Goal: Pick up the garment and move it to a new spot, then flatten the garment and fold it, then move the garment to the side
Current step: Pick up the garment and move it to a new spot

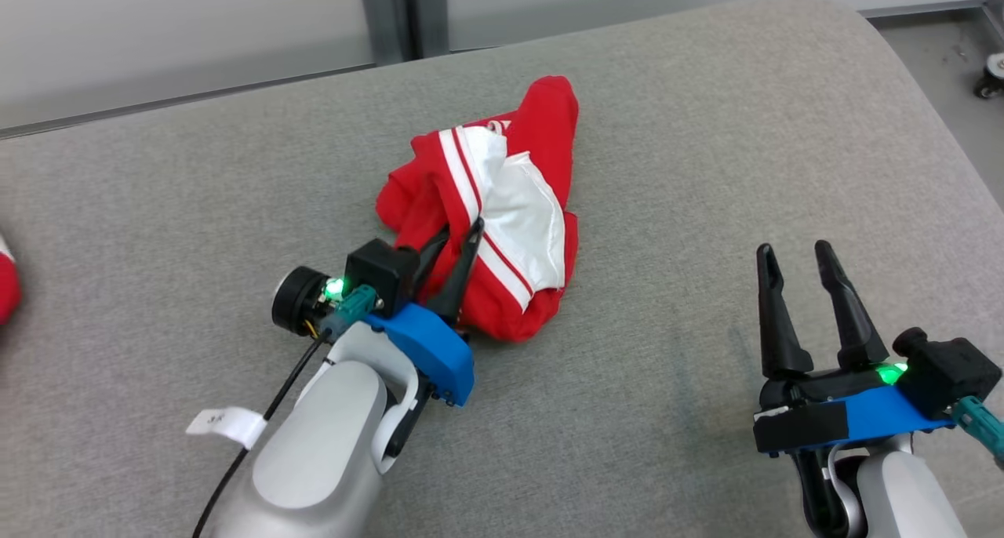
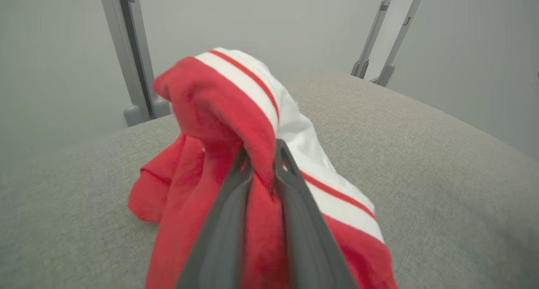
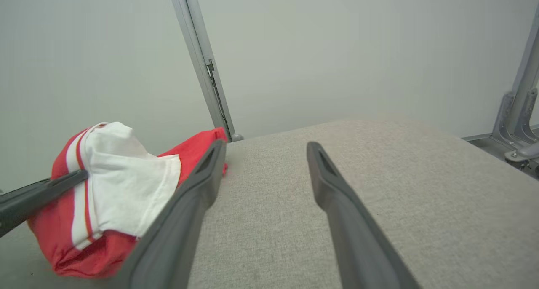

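We log one grey bench [image 1: 706,130]. One red-and-white garment [image 1: 518,209] lies crumpled mid-bench, inner folds hidden. Left fingers [image 1: 469,256] pinch a raised fold of it. Right fingers [image 1: 775,310] are spread wide over bare bench, well apart. One red scrap [image 1: 6,283] (cut off at the left edge) is unidentifiable.

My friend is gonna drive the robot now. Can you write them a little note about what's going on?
Left gripper: shut on a fold of the red-and-white garment.
Right gripper: open, empty, off to the garment's right, not touching it.
Garment: crumpled in a heap mid-way across the grey padded surface.
Done: garment gripped and carried to a new spot.
Left to do: flatten, fold, move aside.
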Available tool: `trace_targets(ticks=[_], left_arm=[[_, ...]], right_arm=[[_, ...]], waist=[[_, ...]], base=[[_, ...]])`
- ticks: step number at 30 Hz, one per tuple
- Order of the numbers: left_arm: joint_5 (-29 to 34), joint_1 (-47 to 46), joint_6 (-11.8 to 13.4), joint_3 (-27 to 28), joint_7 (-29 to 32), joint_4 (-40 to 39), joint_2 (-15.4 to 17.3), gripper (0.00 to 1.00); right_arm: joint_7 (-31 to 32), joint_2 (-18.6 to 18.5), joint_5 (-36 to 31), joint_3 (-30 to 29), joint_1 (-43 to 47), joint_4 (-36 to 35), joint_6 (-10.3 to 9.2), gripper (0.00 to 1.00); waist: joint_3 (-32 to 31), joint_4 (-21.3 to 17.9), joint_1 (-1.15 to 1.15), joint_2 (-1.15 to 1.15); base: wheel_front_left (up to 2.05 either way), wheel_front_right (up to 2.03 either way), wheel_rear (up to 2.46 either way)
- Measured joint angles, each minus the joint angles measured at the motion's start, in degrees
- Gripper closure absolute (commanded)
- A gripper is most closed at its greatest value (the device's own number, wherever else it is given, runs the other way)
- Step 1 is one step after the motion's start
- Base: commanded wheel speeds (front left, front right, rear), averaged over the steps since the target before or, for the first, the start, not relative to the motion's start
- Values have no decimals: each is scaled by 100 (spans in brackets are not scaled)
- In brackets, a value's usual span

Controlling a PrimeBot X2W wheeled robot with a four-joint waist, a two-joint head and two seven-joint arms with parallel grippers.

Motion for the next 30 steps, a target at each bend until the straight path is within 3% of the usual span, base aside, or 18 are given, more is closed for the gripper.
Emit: trace_targets(ticks=[5, 9, 19, 30], left_arm=[[-111, 119, 100, 79, -490, -52, -71, 0], [-90, 221, 318, 332, -712, -343, 35, 0], [1, 842, 668, 1218, -760, -1274, 403, 0], [271, 2057, 767, 2135, -761, -1926, 543, 0]], right_arm=[[0, 1, 27, 56, 47, 45, 0, 0], [0, -1, -46, 21, 137, 83, 0, 0], [0, 0, -153, 4, 301, 154, 0, 0], [0, 0, -250, -21, 468, 243, 0, 0]], waist=[[-163, 232, 0, 0], [-369, 546, 0, 0], [-690, 1155, 0, 0], [-992, 1478, -1, 0]], base=[[0, 0, 0], [0, 0, 0], [0, 0, 0], [0, 0, 0]])
